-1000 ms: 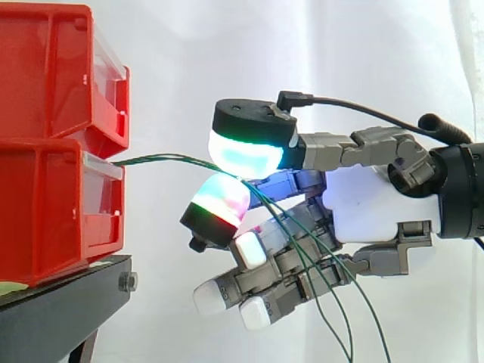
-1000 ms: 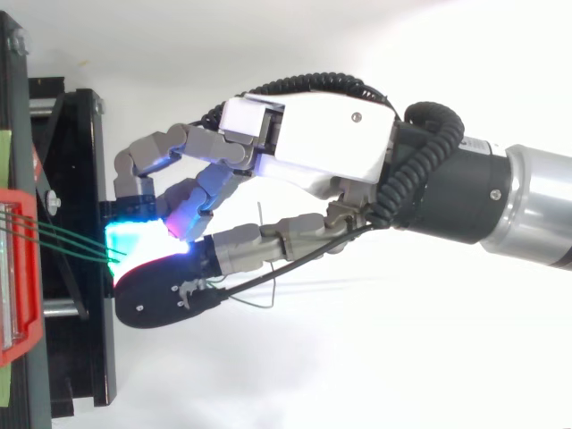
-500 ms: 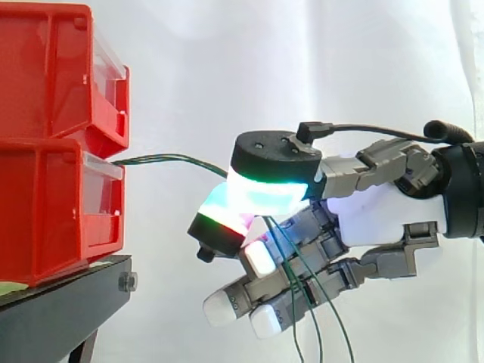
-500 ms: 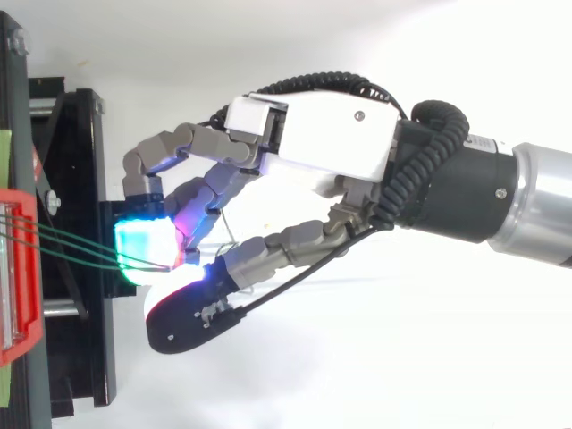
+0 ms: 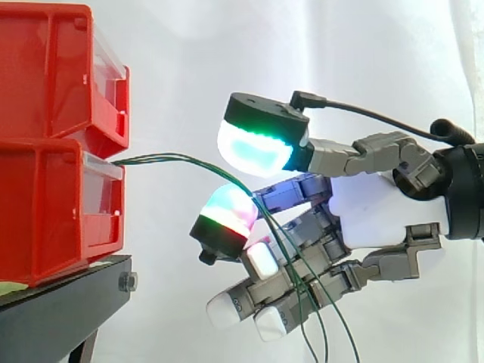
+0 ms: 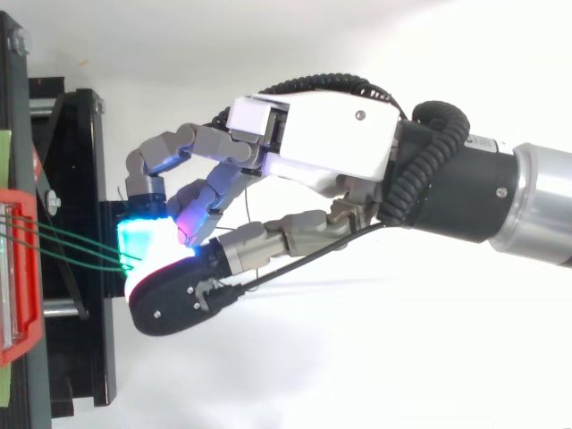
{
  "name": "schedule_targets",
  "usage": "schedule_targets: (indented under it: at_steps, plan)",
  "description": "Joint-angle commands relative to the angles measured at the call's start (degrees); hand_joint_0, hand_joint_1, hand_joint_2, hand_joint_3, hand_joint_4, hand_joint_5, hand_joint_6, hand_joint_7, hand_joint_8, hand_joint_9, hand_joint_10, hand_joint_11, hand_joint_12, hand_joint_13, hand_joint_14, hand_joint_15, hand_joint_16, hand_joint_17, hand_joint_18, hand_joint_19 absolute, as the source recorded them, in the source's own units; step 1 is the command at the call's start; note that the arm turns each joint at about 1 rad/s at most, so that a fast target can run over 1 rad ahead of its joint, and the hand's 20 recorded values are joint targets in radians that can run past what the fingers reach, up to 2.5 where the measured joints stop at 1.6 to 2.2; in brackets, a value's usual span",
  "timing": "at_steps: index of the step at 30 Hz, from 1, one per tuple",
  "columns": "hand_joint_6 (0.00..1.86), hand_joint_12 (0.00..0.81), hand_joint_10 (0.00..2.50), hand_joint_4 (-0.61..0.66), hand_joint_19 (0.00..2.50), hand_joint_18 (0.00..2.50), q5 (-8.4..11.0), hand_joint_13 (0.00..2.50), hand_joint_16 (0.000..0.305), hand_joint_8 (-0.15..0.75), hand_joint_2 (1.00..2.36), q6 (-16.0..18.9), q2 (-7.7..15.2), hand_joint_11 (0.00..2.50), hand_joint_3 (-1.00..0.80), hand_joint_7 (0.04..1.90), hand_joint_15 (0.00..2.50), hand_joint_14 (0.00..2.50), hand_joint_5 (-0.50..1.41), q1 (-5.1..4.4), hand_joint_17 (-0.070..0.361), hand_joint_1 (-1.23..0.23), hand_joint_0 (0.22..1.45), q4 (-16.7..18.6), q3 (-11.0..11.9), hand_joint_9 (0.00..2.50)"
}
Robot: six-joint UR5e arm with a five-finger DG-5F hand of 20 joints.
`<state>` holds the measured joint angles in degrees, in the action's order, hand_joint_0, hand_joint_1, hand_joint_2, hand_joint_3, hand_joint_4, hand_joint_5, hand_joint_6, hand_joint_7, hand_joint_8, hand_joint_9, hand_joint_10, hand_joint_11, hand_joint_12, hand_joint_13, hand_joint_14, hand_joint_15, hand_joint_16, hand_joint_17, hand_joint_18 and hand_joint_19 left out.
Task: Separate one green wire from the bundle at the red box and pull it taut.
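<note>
Side view first. The hand (image 5: 370,212) isn't gripping anything as far as I can see. Its thumb pad (image 5: 257,147) sits up clear of the red-green fingertip (image 5: 225,210) below it, with a visible gap. The green wires (image 5: 174,159) come out of the lower red bin (image 5: 53,212), which is out ahead of the fingertips. They cross that gap together, bend at the fingertip and drop down across the curled fingers. I count three wires, two red bins stacked (upper one (image 5: 53,68)) and one black stand (image 5: 60,302) under them.

Top view: the hand (image 6: 331,134) again, with three green wires (image 6: 71,241) running from the red box (image 6: 22,340) straight into the glowing pads, fanned a bit at the box and bunched at the hand.

My worry is that bunching. If I close the thumb now I'd probably pinch all three, not one. Pulling back then tightens the whole bundle, or they all just slide off the fingertip.
</note>
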<state>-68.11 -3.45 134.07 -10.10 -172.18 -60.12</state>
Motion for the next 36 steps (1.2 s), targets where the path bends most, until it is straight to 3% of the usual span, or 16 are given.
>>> schedule_targets:
  at_steps: [1, 4, 8, 14, 23, 36]
  plan:
    - [0.86, 0.395, 0.02, 0.22, 0.5, 0.73, -0.09, 0.72, 0.057, 0.316, 1.01, 0.02, -0.04, 0.65, -0.44, 1.29, 0.35, 0.01, -0.15, -0.01, 0.128, -0.55, 0.58, -0.09, 0.0, 1.03]
    - [0.86, 0.399, 0.02, 0.22, 0.5, 0.73, -0.18, 0.73, 0.057, 0.324, 1.02, 0.02, -0.04, 0.65, -0.26, 1.34, 0.35, 0.01, -0.15, 0.08, 0.128, -0.63, 0.58, -0.09, 0.0, 1.03]
    - [0.87, 0.399, 0.02, 0.21, 0.5, 0.74, -0.18, 0.73, 0.058, 0.321, 1.02, 0.02, -0.39, 0.67, -0.16, 1.33, 0.36, 0.01, -0.15, -0.01, 0.129, -0.73, 0.58, -0.35, 0.0, 1.01]
    - [0.88, 0.388, 0.02, 0.19, 0.5, 0.74, -0.26, 0.75, 0.057, 0.315, 1.02, 0.2, -0.57, 0.74, -0.24, 1.28, 0.4, 0.02, -0.17, -0.01, 0.129, -0.78, 0.6, -1.41, 0.09, 1.0]
    - [0.88, 0.395, 0.02, 0.2, 0.52, 0.77, -0.09, 0.97, 0.058, 0.312, 1.02, 0.73, -0.57, 0.96, -0.29, 1.25, 0.68, 0.02, -0.18, -0.01, 0.13, -0.79, 0.61, -1.67, 0.26, 1.07]
    - [0.87, 0.393, 0.03, 0.16, 0.55, 0.8, -0.35, 1.07, 0.058, 0.312, 1.01, 1.52, -0.57, 1.03, -0.34, 1.23, 0.88, 0.03, -0.18, -0.01, 0.13, -0.83, 0.64, -4.13, 1.41, 1.06]
